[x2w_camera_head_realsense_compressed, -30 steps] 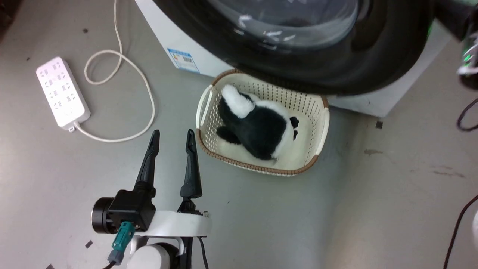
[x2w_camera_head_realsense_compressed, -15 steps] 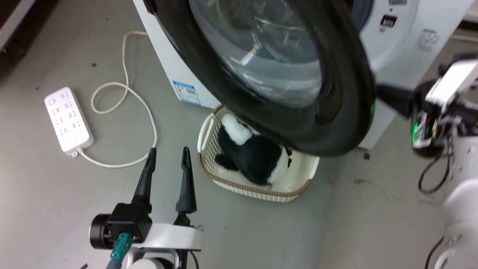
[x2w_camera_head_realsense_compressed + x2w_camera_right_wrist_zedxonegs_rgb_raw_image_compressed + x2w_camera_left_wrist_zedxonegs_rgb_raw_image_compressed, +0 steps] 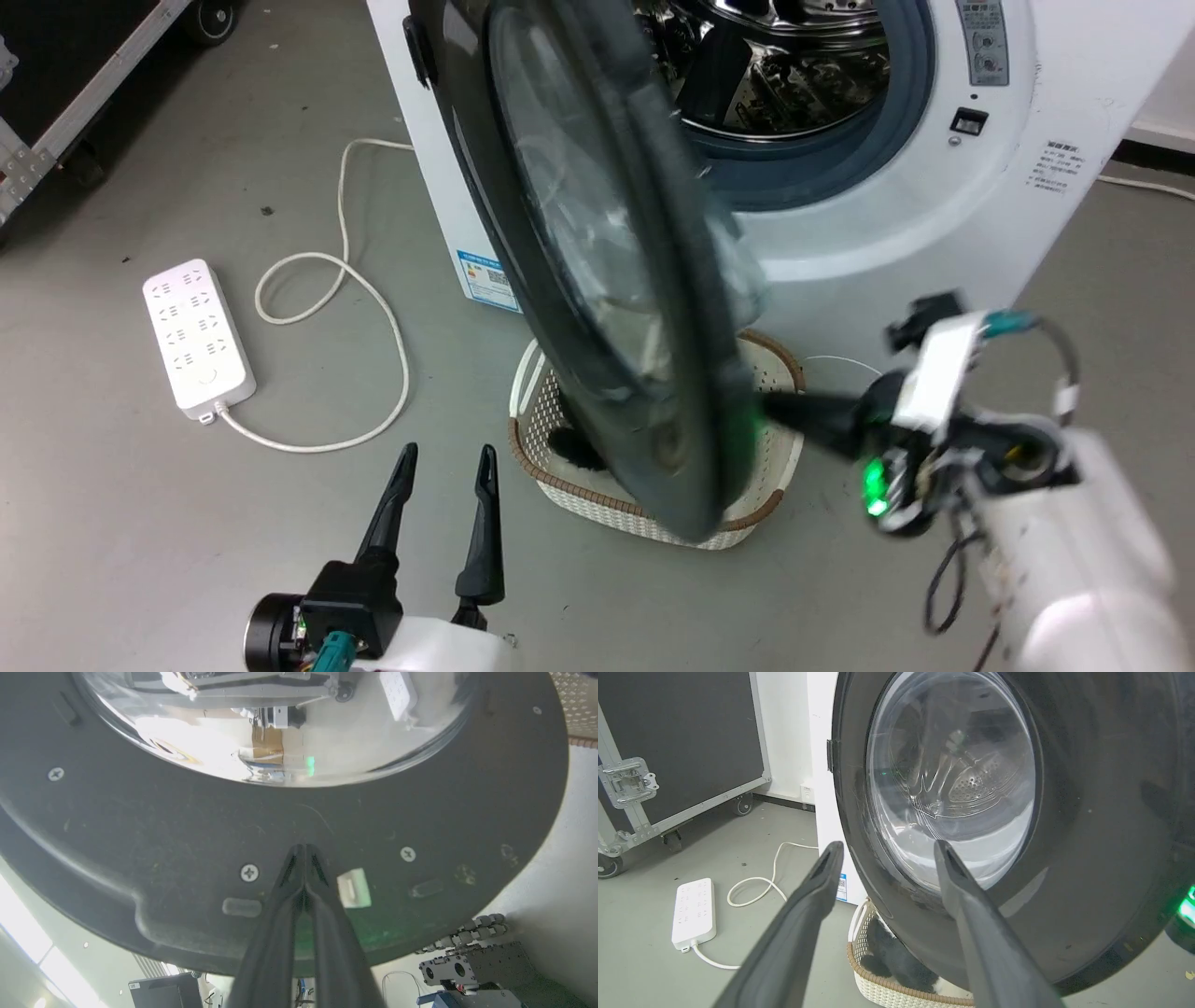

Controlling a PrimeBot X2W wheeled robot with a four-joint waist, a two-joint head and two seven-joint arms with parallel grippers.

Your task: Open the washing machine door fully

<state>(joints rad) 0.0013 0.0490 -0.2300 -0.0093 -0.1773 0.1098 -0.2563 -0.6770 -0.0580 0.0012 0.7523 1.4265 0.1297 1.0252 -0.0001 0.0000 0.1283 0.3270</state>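
Black-rimmed washing machine door (image 3: 597, 280) stands swung out from the washing machine (image 3: 934, 215), above the basket (image 3: 579, 495) — we see right gripper (image 3: 304, 847) pressed together, tips at its inner rim; left gripper (image 3: 446, 457) spread, empty.

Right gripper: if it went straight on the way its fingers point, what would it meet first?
The washing machine door: the right gripper, fingers shut, points at its dark inner rim beside the glass bowl, seemingly touching it or nearly so.

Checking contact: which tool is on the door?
The right tool, shut, tips against the door's inner rim; the left tool is open, clear of it.
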